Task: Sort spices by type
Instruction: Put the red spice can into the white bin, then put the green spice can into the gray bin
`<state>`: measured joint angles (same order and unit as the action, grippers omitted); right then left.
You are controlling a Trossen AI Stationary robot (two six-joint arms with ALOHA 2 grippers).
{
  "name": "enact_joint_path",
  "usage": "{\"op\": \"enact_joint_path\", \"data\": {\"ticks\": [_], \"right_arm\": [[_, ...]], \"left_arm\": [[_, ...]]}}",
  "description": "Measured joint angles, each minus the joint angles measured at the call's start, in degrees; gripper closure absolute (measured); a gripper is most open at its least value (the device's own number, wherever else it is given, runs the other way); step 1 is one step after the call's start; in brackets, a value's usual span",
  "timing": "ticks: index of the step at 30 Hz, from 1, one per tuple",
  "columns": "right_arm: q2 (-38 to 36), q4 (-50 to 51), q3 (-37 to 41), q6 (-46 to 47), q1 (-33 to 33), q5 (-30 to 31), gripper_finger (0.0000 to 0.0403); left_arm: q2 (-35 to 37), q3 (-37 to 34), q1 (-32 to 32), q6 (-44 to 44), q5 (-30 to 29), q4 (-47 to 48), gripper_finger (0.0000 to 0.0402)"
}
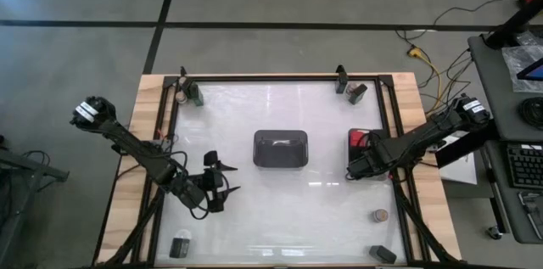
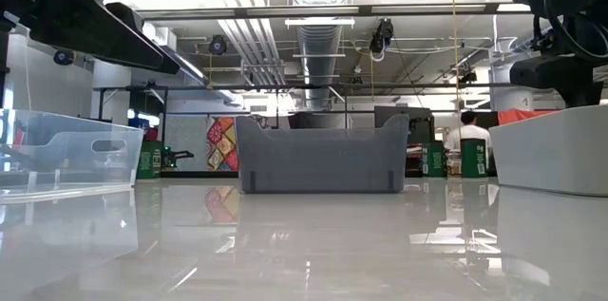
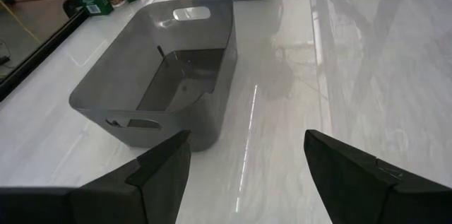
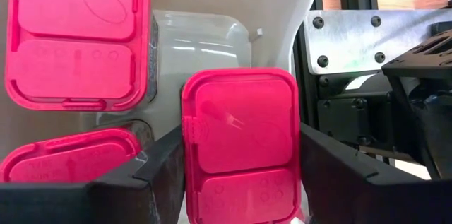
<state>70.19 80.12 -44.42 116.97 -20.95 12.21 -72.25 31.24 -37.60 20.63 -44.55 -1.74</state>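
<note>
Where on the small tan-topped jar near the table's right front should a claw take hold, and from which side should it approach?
Grip the tan-topped jar across its round sides just under the lid, coming straight down from above. It appears to stand upright with bare table all around, so any finger direction should fit; the right claw is nearest.

3 red spice blocks (image 4: 240, 143) sitting lids-up in white bin at table's right, w/ tan-topped jar (image 1: 381, 215) & dark blocks (image 1: 180, 246) lying scattered near table's edges.
</note>
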Motion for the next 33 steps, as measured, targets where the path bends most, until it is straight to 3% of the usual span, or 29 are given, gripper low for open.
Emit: {"op": "enact_joint_path", "data": {"ticks": [15, 24, 28, 33], "right_arm": [[0.0, 0.3, -0.1, 0.0, 0.0, 1.1, 0.0167], [-0.5, 6.7, -5.6, -1.5, 0.0, 1.9, 0.0131], [-0.5, 9.8, -10.5, -2.8, 0.0, 6.0, 0.0112], [0.1, 8.3, -17.7, -7.6, -0.2, 17.5, 0.0093]], "left_arm": [[0.0, 0.0, 0.0, 0.7, 0.0, 0.0, 0.0143], [-0.2, 0.0, 0.0, 1.1, 0.6, 0.0, 0.0143], [-0.2, 0.0, 0.0, 1.1, 0.6, -0.3, 0.0143], [-0.4, 0.0, 0.0, -1.4, 0.5, -2.8, 0.0143]]}}
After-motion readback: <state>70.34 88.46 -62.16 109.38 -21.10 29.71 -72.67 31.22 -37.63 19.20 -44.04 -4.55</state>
